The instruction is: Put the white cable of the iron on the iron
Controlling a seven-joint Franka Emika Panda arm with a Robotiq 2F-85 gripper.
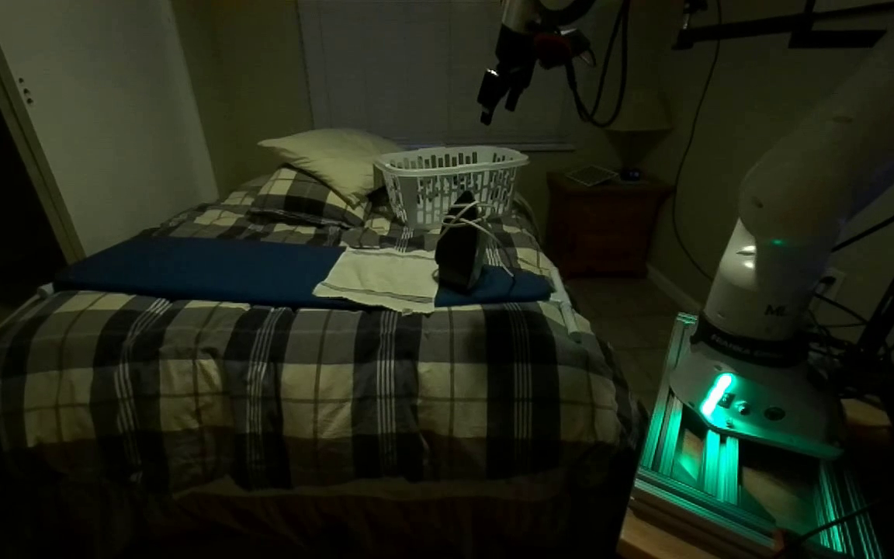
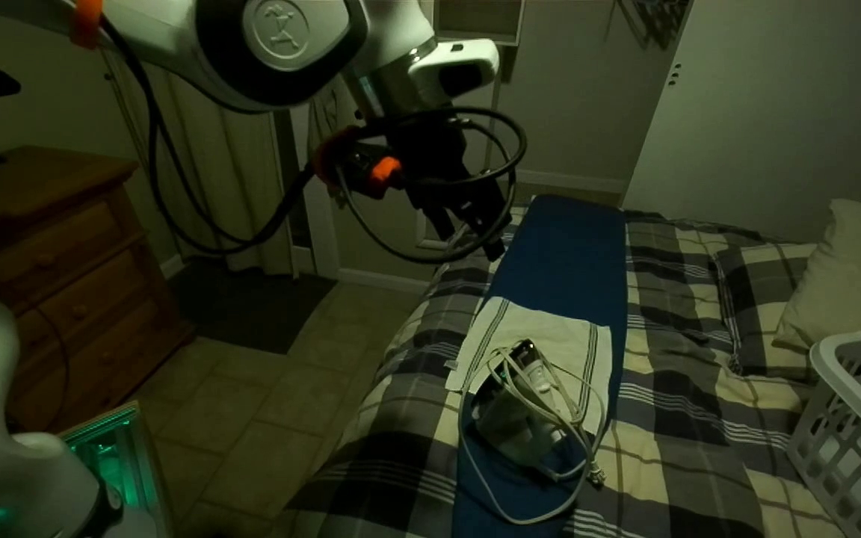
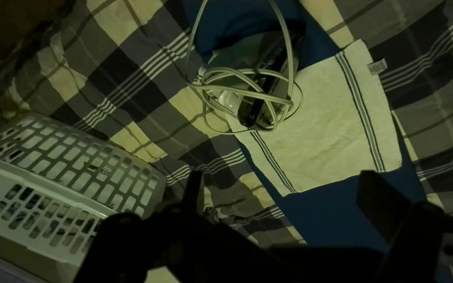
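Note:
The dark iron (image 1: 456, 256) stands upright with its tip up on the blue ironing board (image 1: 206, 268). It also shows in an exterior view (image 2: 513, 433) and at the top of the wrist view (image 3: 267, 84). The white cable (image 2: 550, 411) lies over and around the iron in loose, crossing loops; one loop hangs down onto the board, with the plug (image 2: 596, 474) beside it. The cable also crosses the iron in the wrist view (image 3: 250, 93). My gripper (image 1: 498, 111) is open and empty, high above the bed and apart from the iron (image 3: 281, 173).
A white lattice laundry basket (image 1: 455, 167) stands on the bed behind the iron; it fills the lower left of the wrist view (image 3: 65, 200). A white striped cloth (image 2: 550, 329) lies on the board against the iron. Pillows (image 1: 330, 155) lie at the back. Black robot cables (image 2: 513, 149) loop around the gripper.

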